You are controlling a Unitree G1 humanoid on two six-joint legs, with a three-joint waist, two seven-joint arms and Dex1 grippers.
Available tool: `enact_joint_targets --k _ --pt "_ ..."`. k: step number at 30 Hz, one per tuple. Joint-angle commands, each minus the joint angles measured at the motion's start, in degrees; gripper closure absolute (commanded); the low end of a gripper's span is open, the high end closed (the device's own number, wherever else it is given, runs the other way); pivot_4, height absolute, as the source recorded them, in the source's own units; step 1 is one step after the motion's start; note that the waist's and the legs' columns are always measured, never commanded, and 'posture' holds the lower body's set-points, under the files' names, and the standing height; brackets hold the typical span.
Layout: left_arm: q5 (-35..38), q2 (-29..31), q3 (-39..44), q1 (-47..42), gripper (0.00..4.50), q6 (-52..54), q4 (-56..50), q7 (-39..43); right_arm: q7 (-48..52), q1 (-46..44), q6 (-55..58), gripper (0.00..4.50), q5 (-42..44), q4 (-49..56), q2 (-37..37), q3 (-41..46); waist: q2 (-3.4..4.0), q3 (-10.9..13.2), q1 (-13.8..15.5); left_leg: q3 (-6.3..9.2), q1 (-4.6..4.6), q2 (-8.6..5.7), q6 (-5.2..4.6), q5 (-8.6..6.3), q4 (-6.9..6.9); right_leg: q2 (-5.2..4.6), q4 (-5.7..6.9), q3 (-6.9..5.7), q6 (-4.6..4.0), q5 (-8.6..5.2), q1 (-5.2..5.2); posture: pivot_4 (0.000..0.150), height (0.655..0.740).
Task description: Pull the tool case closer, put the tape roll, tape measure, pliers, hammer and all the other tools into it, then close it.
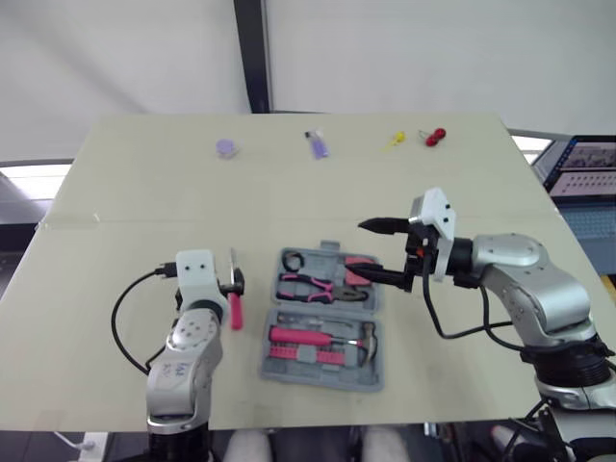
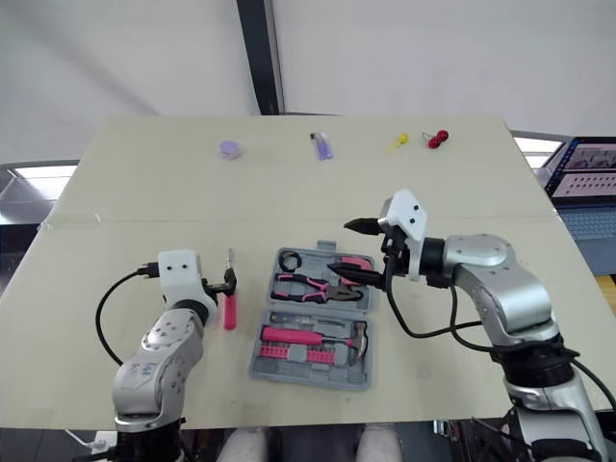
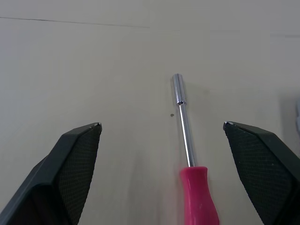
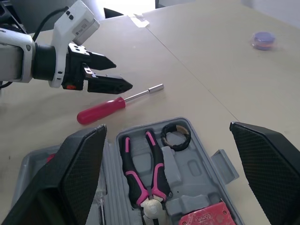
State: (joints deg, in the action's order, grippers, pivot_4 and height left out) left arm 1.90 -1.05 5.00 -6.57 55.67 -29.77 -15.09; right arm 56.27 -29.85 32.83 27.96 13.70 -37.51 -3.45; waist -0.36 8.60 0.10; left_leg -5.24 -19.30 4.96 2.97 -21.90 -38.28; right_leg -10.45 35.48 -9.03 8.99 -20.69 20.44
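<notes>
The grey tool case (image 1: 371, 371) lies open at the table's middle front. Its upper half holds a black tape roll (image 4: 176, 136), pink-handled pliers (image 4: 140, 173) and a pink tape measure (image 4: 204, 218). A pink-handled hammer (image 1: 322, 337) rests in the lower half. Left of the case a screwdriver (image 3: 198, 197) with a pink handle lies on the table. My left gripper (image 3: 161, 125) hangs open just above it, one finger on each side of the shaft. My right gripper (image 1: 358, 250) is open and empty over the case's right part.
Along the far edge of the table (image 1: 144, 192) lie a purple round thing (image 1: 227, 146), a small purple item (image 1: 317, 144), a yellow piece (image 1: 396, 140) and a red piece (image 1: 435, 136). A screen (image 1: 587, 173) stands beyond the right edge.
</notes>
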Motion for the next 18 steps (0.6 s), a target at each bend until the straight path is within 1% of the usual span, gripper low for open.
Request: enact_joint_targets --k 1,4,9,18 --pt "-1.3 -1.2 -0.2 -0.6 0.0 3.7 -0.7 -0.9 0.9 -1.0 0.6 0.06 1.9 3.6 -0.8 1.2 0.0 0.0 0.0 0.0 0.0 0.0 0.0 0.0 0.0 0.0 0.0 0.0 0.0 0.0 0.0 0.15 0.74" --pt "-1.8 -0.9 -0.8 -0.4 0.0 6.7 0.4 -0.8 2.1 -0.6 1.6 0.06 2.9 5.0 -2.2 1.5 0.0 0.0 0.0 0.0 0.0 0.0 0.0 0.0 0.01 0.0 0.0 0.0 0.0 0.0 0.0 0.15 0.74" --pt "-2.0 -1.0 -1.5 -1.3 0.0 8.4 1.6 0.1 3.1 -0.5 2.0 0.06 3.5 5.0 -3.9 1.7 -0.03 0.0 0.0 0.0 -0.01 0.0 0.0 0.0 0.0 0.0 -0.01 0.0 0.0 0.0 0.0 0.15 0.74" --pt "-2.3 -1.5 -3.1 -2.4 0.0 9.9 4.9 0.7 2.9 0.1 2.6 0.06 4.0 5.8 -4.5 1.7 -0.03 0.0 0.8 0.0 -0.01 0.0 0.0 0.0 -0.05 -0.01 0.01 0.02 0.0 0.0 0.0 0.15 0.74"
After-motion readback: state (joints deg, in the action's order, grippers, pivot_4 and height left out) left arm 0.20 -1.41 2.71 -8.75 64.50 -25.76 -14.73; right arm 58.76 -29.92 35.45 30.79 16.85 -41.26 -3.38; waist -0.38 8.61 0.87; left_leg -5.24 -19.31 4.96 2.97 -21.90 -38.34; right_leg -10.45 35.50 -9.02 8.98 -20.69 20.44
